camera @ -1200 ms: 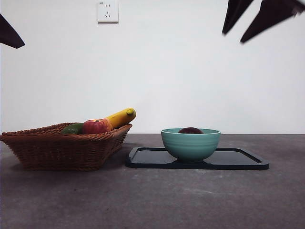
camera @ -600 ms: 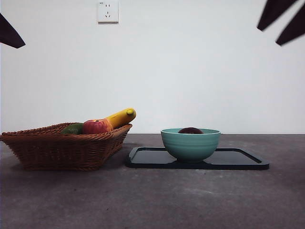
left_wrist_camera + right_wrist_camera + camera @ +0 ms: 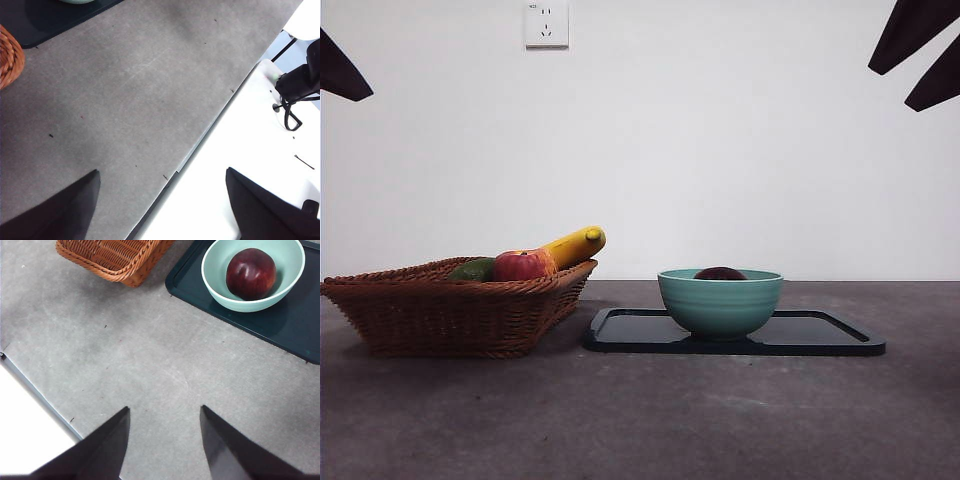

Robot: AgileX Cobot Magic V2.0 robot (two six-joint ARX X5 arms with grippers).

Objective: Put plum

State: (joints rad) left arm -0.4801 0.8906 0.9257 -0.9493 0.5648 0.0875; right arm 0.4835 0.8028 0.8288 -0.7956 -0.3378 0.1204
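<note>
The plum [image 3: 250, 273] sits inside the pale green bowl [image 3: 216, 289], resting against the bottom and slightly toward 1 wall, and the bowl stands on the dark tray [image 3: 280, 332]. From the front view only the plum's dark top shows above the bowl's rim. I judge the placing done, since nothing grips the fruit.

If I had to take it again, I would expect a firm, fairly heavy, glossy ball with slick skin that could roll or slip between hard jaws. I would close across its widest middle from above, gently enough not to bruise it, minding the bowl's wall beside it.

My right gripper [image 3: 162, 440] hangs high over the bare grey table [image 3: 150, 370], near the table's edge and well apart from the tray, its 2 jaws partly open with nothing between them. My left gripper [image 3: 160, 200] waits over the table's other edge, jaws also parted and empty.

The wicker basket [image 3: 460, 310] stands just beside the tray, holding a banana [image 3: 575, 244], a red apple [image 3: 523, 265] and a green fruit [image 3: 472, 270]. Its inside is mostly hidden by the rim from the front, and both wrist views cut it off, so I cannot tell whether it holds more. The plum's underside is hidden too.
</note>
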